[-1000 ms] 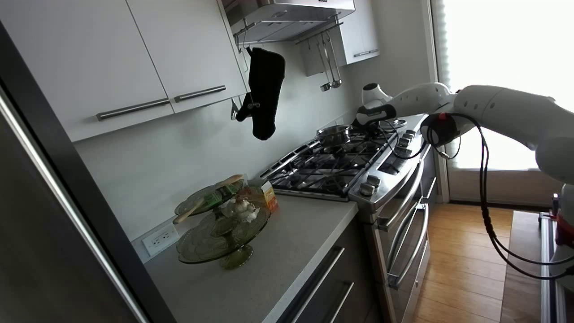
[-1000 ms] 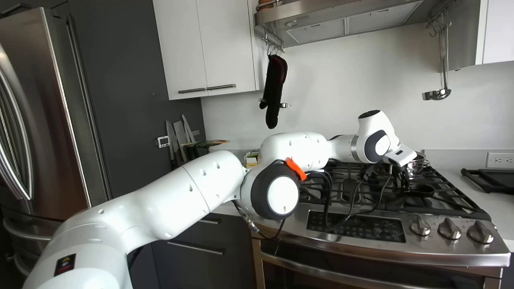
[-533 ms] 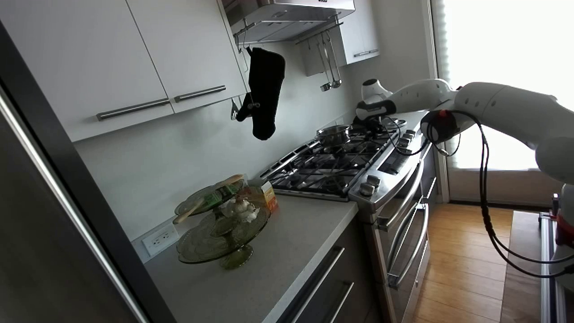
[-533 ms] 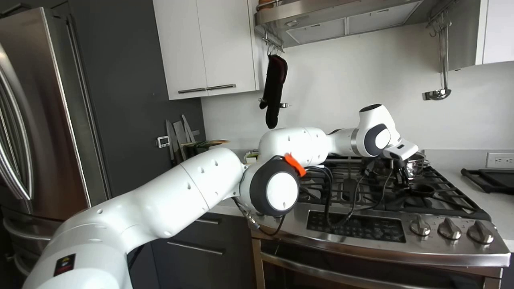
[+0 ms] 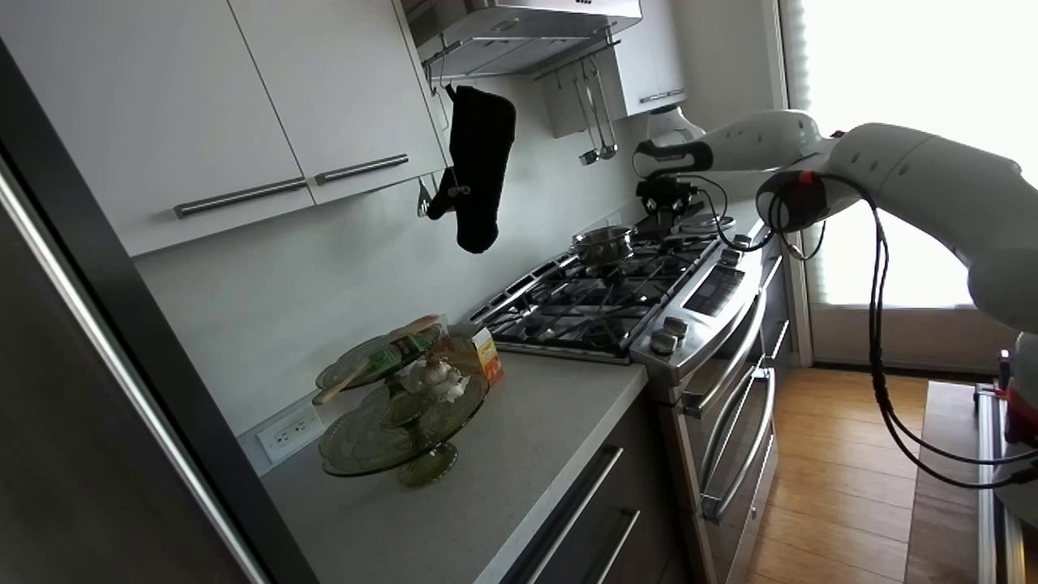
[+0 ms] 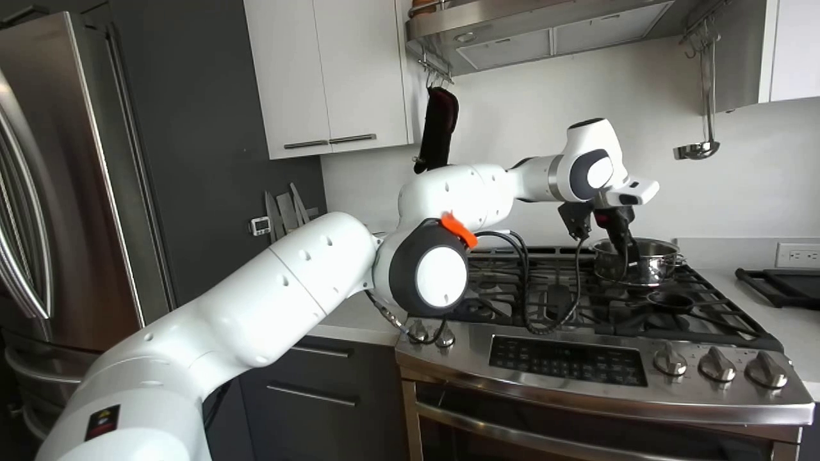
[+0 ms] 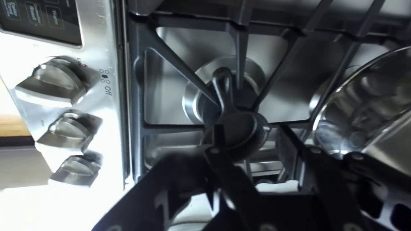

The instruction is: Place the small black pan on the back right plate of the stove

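Note:
The small black pan lies on the grates of the stove, its short handle reaching over a burner in the wrist view. In an exterior view the pan sits in front of the steel pot. I cannot make it out in the exterior view from beside the counter. My gripper is open, its fingers apart with nothing held. The left finger overlaps the pan's bowl in the wrist view. In an exterior view the gripper hangs above the grates, higher than the pan and in front of the pot.
The taller steel pot stands at the back of the stove, close to the gripper. Stove knobs line the front. Ladles and a black oven mitt hang by the hood. Glass cake stands are on the counter.
The arm has risen, lifting my gripper from beside the pan to above it. In an exterior view it has also shifted slightly left. The pan and pot have not moved.

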`<state>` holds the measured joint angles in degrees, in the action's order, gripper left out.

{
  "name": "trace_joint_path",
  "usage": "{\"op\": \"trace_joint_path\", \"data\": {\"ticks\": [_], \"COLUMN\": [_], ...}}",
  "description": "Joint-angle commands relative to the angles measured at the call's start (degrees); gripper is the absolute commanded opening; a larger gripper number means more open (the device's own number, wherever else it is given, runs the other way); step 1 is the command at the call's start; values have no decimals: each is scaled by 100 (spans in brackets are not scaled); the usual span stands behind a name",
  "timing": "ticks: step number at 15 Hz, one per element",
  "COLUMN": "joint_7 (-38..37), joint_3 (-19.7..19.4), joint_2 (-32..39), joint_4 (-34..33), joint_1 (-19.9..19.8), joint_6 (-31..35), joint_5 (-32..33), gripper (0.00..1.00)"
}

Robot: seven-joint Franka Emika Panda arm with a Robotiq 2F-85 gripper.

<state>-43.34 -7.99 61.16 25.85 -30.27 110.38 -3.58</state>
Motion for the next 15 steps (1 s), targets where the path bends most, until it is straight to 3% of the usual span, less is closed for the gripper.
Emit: {"op": "trace_joint_path", "data": {"ticks": [1, 4, 12, 13, 15], "joint_7": [1033, 1563, 2114, 1957, 1969], "joint_3": [276, 354, 215, 282, 255], "joint_2": [-546, -960, -1334, -1227, -1195], "joint_4": [179, 257, 189, 15, -40], "joint_1": [71, 290, 1535, 1288, 1552], "joint_6": [-575, -1427, -3713, -3367, -3603], "joint_5": [-179, -212, 285, 72, 209], "gripper": [78, 100, 100, 100, 100]}}
